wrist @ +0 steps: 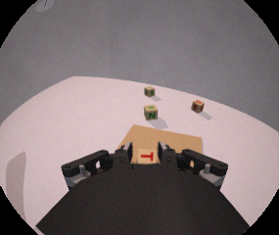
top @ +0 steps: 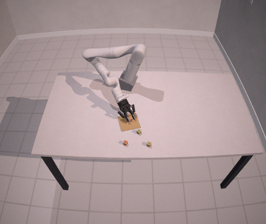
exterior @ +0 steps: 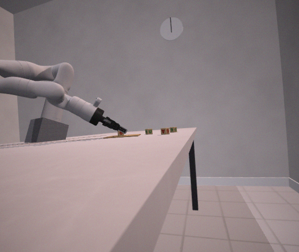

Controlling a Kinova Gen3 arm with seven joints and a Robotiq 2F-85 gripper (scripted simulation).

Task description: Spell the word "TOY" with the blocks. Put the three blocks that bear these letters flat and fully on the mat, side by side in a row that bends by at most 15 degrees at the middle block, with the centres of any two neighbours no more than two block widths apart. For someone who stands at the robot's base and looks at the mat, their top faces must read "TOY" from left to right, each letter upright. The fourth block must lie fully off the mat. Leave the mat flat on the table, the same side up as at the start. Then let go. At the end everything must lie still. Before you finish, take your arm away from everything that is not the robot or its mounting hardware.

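A block with a red T on top stands on the tan mat, towards the robot's side. In the wrist view its T lies sideways, bar to the right. My gripper is partly open, its fingers on either side of this block. A green-lettered block lies just off the mat. A red-lettered block and another green-lettered block lie farther out. Their top letters are too small to read surely.
The white table carries everything. Its far edge from the base runs just beyond the two farther blocks. The robot's grey base stands behind the mat.
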